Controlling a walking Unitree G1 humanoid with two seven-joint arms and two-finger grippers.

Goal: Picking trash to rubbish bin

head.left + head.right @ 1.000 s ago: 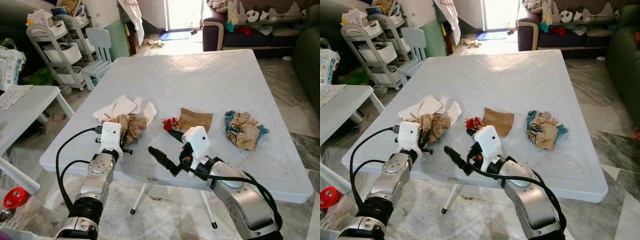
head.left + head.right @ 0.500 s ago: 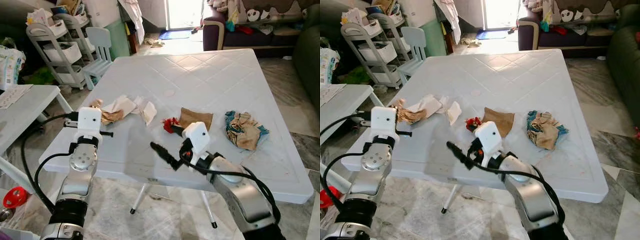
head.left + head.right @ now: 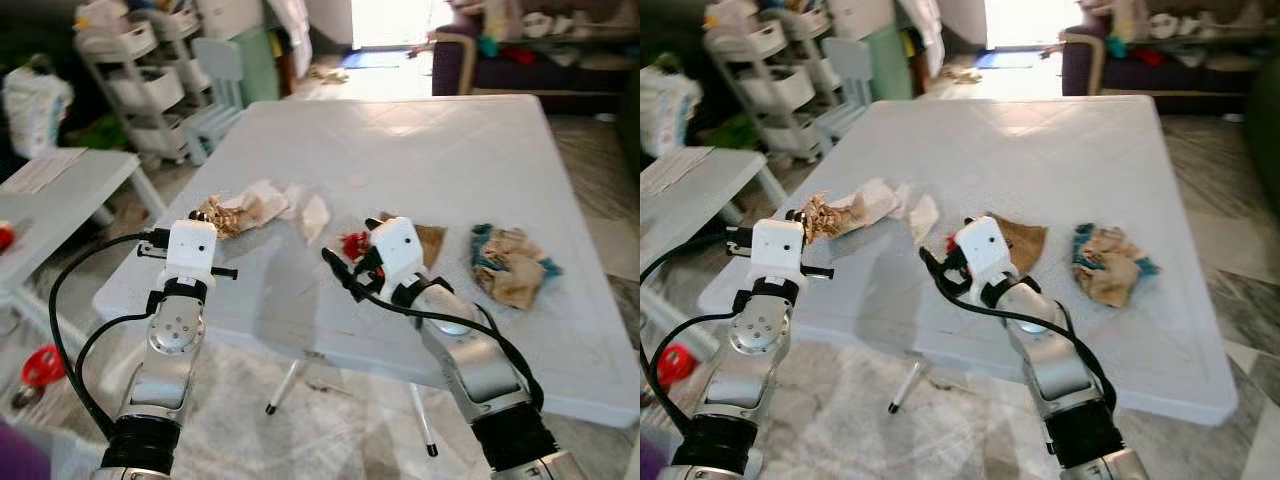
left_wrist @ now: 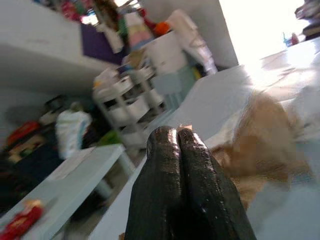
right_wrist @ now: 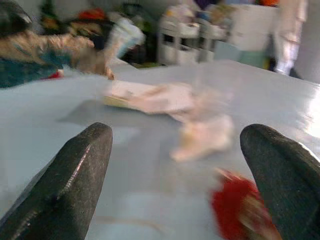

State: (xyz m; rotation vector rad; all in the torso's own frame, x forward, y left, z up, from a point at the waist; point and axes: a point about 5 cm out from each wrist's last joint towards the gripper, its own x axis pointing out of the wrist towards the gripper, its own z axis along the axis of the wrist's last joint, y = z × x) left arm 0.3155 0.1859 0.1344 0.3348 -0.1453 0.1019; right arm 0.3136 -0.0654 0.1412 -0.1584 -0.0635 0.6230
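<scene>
The crumpled brown paper [image 3: 822,212] is hanging at the table's [image 3: 1040,150] left edge, pinched in your left gripper [image 4: 186,150], whose fingers are pressed together on it. It's looking light, soft and crushable, so you're wanting hold of its bulk. Your right gripper [image 5: 180,165] is hovering spread wide near the red scrap [image 3: 352,244].

No legible text, labels, brands, numbers or signs in any view. Packaging and papers in the background are too blurred to read.
</scene>
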